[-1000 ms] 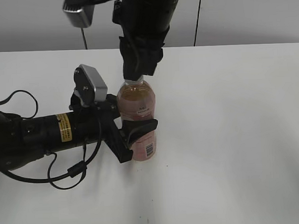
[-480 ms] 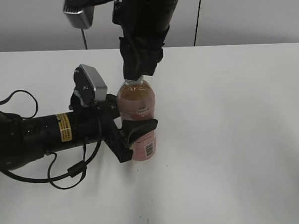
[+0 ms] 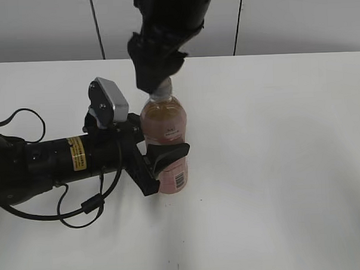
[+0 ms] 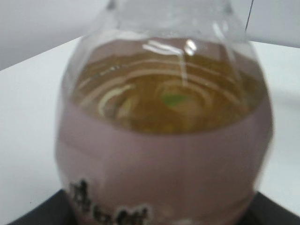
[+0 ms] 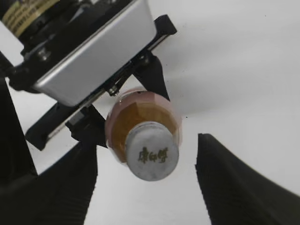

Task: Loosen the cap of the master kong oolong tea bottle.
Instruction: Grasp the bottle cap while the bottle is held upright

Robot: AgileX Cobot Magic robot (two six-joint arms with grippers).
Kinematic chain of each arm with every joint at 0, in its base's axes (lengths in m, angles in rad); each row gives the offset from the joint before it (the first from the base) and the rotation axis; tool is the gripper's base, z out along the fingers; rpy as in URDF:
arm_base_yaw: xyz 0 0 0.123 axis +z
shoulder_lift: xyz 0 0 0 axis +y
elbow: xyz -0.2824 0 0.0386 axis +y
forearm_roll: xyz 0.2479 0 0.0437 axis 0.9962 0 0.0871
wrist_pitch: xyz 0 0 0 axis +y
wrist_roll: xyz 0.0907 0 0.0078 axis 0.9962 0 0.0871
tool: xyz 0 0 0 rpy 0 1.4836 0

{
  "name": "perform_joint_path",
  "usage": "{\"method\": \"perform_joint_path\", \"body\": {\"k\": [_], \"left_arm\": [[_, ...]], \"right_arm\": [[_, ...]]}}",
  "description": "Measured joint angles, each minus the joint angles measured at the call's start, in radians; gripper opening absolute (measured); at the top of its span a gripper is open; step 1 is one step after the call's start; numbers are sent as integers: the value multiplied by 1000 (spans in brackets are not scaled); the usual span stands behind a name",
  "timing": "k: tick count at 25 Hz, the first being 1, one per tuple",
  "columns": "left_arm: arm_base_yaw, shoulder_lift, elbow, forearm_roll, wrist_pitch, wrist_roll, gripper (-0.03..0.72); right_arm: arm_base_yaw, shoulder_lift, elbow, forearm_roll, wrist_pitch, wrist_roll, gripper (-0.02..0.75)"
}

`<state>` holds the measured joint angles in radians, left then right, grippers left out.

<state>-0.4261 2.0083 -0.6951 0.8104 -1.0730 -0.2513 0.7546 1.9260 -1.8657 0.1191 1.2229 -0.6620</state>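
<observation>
The master kong oolong tea bottle [image 3: 165, 120] stands upright on the white table, amber tea above a pink label. My left gripper [image 3: 167, 154] reaches in from the left and is shut on the bottle's middle; its wrist view is filled by the bottle [image 4: 164, 140]. The white cap [image 5: 152, 151] with dark characters on top sits on the bottle neck. My right gripper [image 5: 147, 161] hangs over it, open, with one finger [image 5: 61, 183] to the left and one to the right, and a gap to the cap on both sides. From the exterior view the cap [image 3: 165, 89] is partly hidden by the right gripper [image 3: 155, 76].
The white table [image 3: 276, 137] stretches around the bottle. The left arm's black body and loose cables [image 3: 69, 202] lie along the left side. The left wrist's silver camera [image 5: 93, 51] is close beside the bottle's shoulder.
The right gripper's fingers have spread off the cap, and the right wrist has turned and shifted to the left above the bottle. The left gripper and the bottle have stayed put.
</observation>
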Motion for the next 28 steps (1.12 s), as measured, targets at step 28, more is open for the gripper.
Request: {"method": "perform_joint_path", "body": {"k": [28], "left_arm": [[0,0,0,-3,0,0,385]], "right_arm": [[0,-24,45,-32,1,835,501]]}}
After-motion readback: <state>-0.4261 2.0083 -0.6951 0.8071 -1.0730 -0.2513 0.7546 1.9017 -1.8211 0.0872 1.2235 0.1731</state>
